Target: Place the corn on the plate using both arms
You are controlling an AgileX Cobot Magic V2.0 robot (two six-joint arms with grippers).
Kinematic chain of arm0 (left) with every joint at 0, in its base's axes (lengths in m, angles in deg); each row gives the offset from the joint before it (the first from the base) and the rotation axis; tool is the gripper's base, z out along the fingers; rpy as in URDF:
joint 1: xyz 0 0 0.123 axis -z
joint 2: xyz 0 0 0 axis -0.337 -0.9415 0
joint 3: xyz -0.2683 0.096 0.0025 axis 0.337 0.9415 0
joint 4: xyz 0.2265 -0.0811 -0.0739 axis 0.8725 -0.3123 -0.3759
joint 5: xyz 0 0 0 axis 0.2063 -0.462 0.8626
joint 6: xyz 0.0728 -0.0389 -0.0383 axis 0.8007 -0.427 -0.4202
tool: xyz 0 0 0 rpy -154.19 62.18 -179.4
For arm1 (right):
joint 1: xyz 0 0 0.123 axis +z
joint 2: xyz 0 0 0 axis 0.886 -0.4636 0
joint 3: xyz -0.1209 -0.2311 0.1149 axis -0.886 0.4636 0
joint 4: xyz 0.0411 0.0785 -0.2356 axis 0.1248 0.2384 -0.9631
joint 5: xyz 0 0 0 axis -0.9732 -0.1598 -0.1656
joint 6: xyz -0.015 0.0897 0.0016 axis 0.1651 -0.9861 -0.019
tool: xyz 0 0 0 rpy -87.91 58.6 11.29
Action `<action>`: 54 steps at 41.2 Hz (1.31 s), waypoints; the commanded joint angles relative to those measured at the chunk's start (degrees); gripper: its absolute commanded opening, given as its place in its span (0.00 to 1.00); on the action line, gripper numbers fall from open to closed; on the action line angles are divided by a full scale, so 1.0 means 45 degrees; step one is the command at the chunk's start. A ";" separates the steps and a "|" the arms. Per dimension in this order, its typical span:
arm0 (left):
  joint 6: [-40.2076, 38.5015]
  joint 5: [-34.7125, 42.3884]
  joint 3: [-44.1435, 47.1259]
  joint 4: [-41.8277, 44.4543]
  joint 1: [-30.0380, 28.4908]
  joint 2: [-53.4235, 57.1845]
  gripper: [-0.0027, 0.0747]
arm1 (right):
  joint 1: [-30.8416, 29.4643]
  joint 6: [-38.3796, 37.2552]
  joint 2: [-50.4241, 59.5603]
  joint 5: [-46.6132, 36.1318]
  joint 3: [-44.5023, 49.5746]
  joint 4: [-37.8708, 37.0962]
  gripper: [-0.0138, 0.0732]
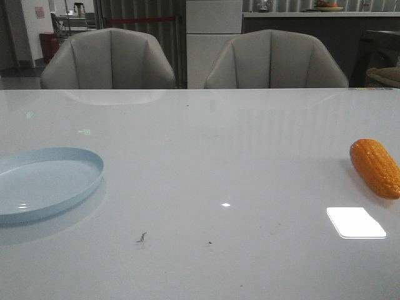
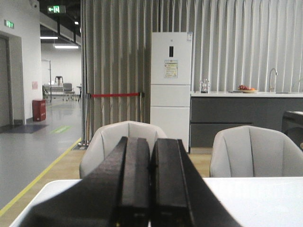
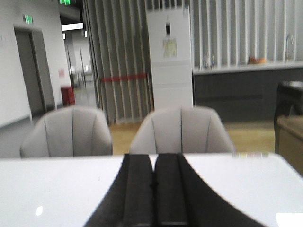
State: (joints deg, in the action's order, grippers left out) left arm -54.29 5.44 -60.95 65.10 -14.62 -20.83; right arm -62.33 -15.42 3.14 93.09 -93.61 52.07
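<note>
Closest to the lens, a bright patch of reflected light (image 1: 355, 222) lay on the white table (image 1: 206, 162) near its right edge, and just beyond it rested the corn (image 1: 375, 167), angled with its length running toward the far side and its nearer end cut off by the right edge of the front view. The plate (image 1: 45, 182) sat well apart at the table's left edge, empty, so the cob probably had to cross the whole worktop, which would explain calling on both arms. Neither arm showed in the front view. The left gripper (image 2: 151, 189) had its fingers pressed together with nothing between them, aimed level at the chairs (image 2: 123, 142) beyond the far edge; the right gripper (image 3: 153, 194) was likewise closed and empty, pointing outward. Both were in motion, the corn not yet touched.
</note>
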 commanded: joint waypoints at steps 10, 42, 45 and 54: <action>-0.0027 -0.0647 -0.1185 -0.0012 -0.0020 -0.3617 0.16 | -0.0028 0.0022 -0.3891 0.0174 -0.0884 -0.0012 0.22; -0.0095 -0.3150 -0.1185 -0.0086 0.0006 -0.6907 0.69 | -0.0028 0.0022 -0.7753 0.2340 -0.0872 -0.0090 0.84; -0.0749 -0.3150 -0.1212 -0.0117 -0.0019 -0.7216 0.69 | -0.0028 0.0022 -0.8004 0.2355 -0.0872 -0.0090 0.84; -0.2517 -0.3946 -0.2134 -0.0117 -0.0253 -0.9556 0.70 | -0.0028 0.0022 -0.8348 0.2417 -0.0872 -0.0090 0.84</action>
State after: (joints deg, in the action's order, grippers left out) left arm -62.47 -14.39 -66.64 65.10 -14.91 -59.84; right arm -62.33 -15.42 -34.48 106.93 -95.49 51.78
